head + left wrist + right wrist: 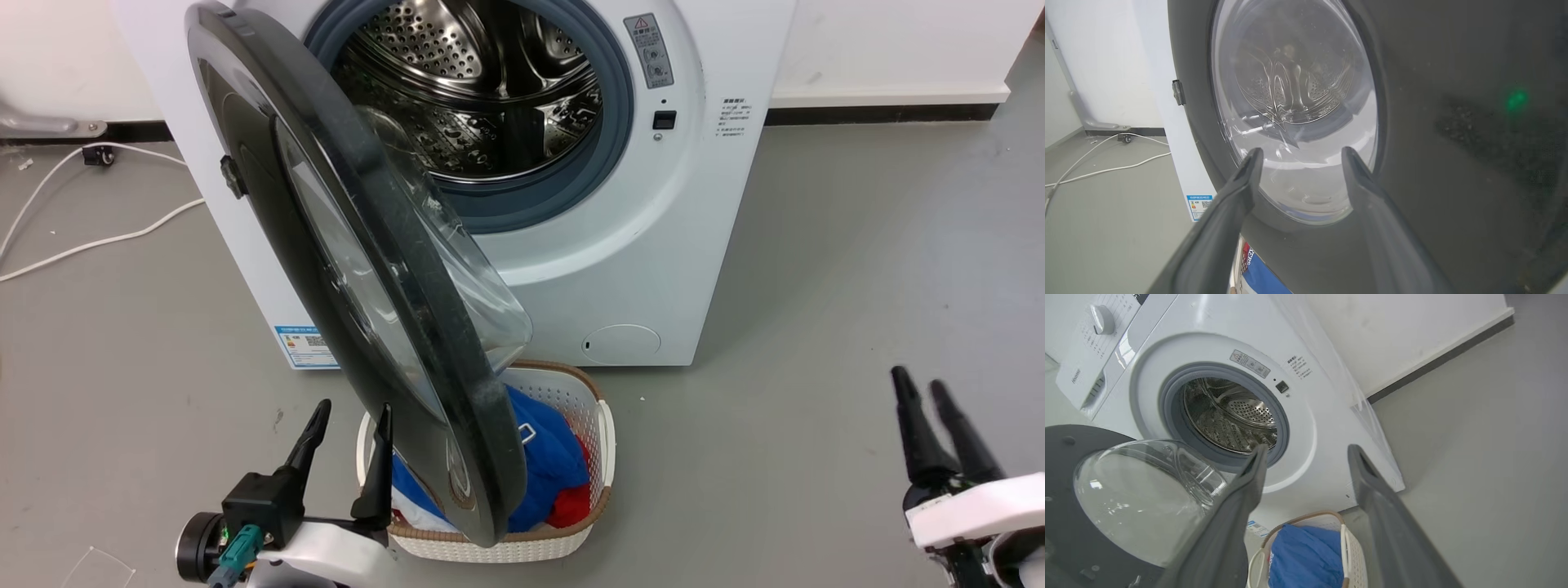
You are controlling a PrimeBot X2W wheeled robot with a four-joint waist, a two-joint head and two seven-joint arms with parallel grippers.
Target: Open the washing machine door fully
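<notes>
The white washing machine (653, 245) stands ahead with its steel drum exposed. Its door (294, 204), a glossy black disc with a clear domed bowl (457, 269), hangs on the left hinge, swung out about halfway toward me. My left gripper (353, 412) is open, low at the left, close to the door's outer face near its free edge; whether it touches is unclear. In the left wrist view the door (1433, 143) and its glass (1294, 102) loom just beyond the open left gripper (1300, 152). My right gripper (921, 380) is open at the lower right, far from the machine (1314, 428) and holding nothing.
A white laundry basket (600, 445) with blue and red clothes sits on the floor under the door's free edge; the right wrist view shows the basket (1351, 547) too. White cables (90, 237) lie on the grey floor at the left. A white wall runs behind the machine.
</notes>
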